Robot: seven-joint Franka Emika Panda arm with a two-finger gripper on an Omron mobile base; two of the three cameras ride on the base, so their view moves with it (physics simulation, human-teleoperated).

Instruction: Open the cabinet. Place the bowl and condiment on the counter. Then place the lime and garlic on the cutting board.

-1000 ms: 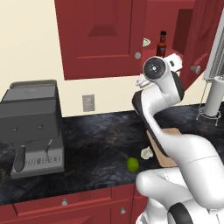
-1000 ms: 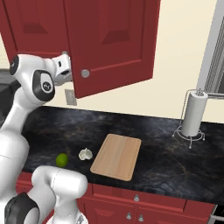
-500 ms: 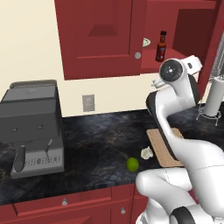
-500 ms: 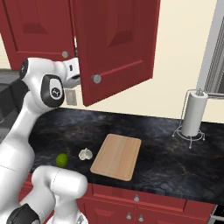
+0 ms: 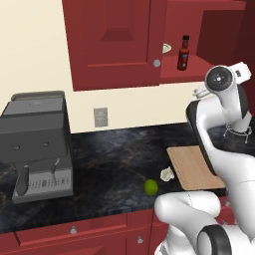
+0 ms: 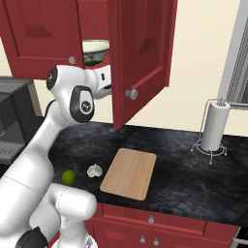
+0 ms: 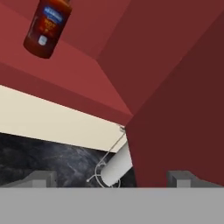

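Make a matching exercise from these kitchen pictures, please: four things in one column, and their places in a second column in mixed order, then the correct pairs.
Things:
1. condiment
2. lime
3. paper towel roll
4. bowl

Places:
A. on the counter, left of the garlic
B. on the cabinet shelf, seen behind the open door in the right base view
C. on a wire stand at the right end of the counter
D. upright on the cabinet shelf, right of the closed door

Pairs: 1-D, 2-A, 3-C, 4-B

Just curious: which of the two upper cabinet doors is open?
The right door, swung outward beside the arm; the left door is shut flat.
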